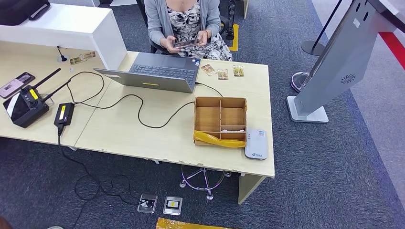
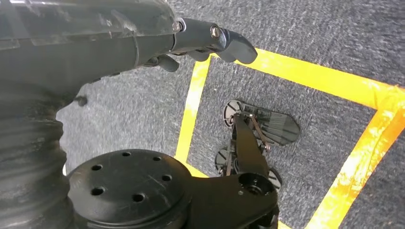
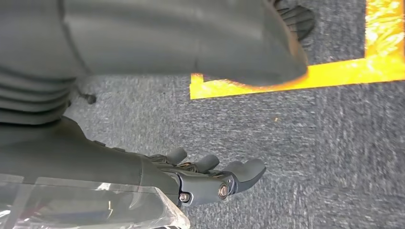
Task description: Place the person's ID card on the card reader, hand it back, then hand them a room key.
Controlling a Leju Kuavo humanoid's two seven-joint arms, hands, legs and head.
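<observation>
My arms hang at my sides. My left hand (image 2: 210,40) points down over grey carpet crossed by yellow tape (image 2: 191,102), its dark fingers (image 2: 234,45) loosely extended with nothing between them. My right hand (image 3: 215,179) hangs the same way above the carpet, fingers (image 3: 246,171) a little apart and holding nothing, near another strip of yellow tape (image 3: 296,76).

From my head I look down on a pale wooden desk (image 1: 143,138). The card reader (image 1: 256,143) — a flat grey-white pad — lies near the desk's near right corner, just beside the right side of an open wooden box (image 1: 220,121) split into compartments. A yellow strip (image 1: 217,140) lies along the box's near edge, and something small and pale sits in the near right compartment; I cannot tell what it is.

Across the desk a person (image 1: 184,21) sits holding a dark flat thing (image 1: 187,42) in both hands — whether it is the ID card I cannot tell. Three small cards (image 1: 222,72) lie in a row on the far edge, just right of an open laptop (image 1: 155,74). A black cable (image 1: 143,112) runs from the laptop to a power brick (image 1: 63,114). Farther left sit a black radio unit (image 1: 24,106) with antennas and a phone (image 1: 16,84).
</observation>
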